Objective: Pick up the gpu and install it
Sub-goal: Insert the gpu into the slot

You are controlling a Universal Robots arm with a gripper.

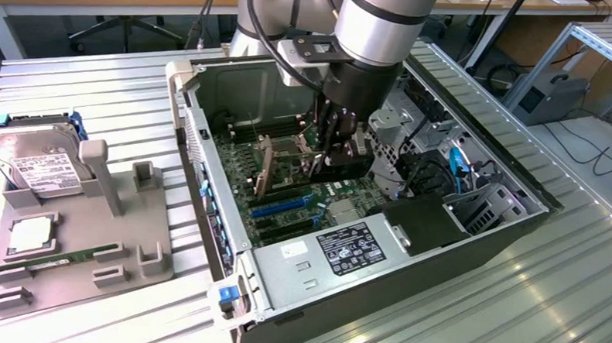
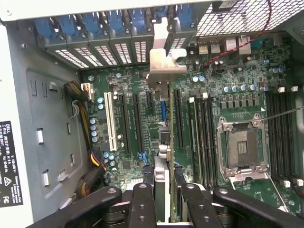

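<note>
A ribbed silver metal table carries everything. Directly on it, towards the exterior view's right, lies an open black and silver computer tower case on its side. Just beside it, at the exterior view's left, sits a flat grey plastic parts fixture.

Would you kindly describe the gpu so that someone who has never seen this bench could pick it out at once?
Find the open computer case in the middle of the metal table. Inside it, over the green motherboard, the gripper holds the gpu upright on edge. Unlike the bare slots beside it, it is a thin card with a silver bracket at one end.
</note>
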